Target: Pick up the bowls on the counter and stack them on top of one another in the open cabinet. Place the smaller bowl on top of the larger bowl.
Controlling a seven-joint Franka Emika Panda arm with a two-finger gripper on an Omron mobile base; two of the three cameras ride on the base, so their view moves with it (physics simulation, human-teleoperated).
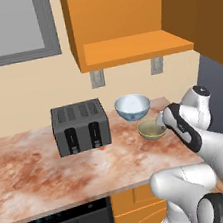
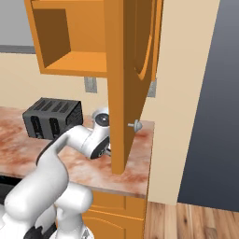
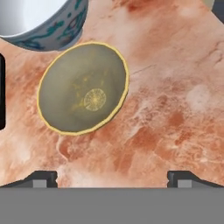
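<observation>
On the tabletop (image 1: 41, 169) both bowls stand, so nothing is stacked yet. The larger bowl (image 1: 132, 107) is near the wall, and the smaller bowl (image 1: 152, 129) is just in front of it, very close. My hand (image 3: 112, 177) hovers above the smaller bowl with its fingers wide apart and holding nothing. The cabinet (image 1: 134, 47) above is open and its shelf is bare. I judge that both picks and both placings are left.
</observation>
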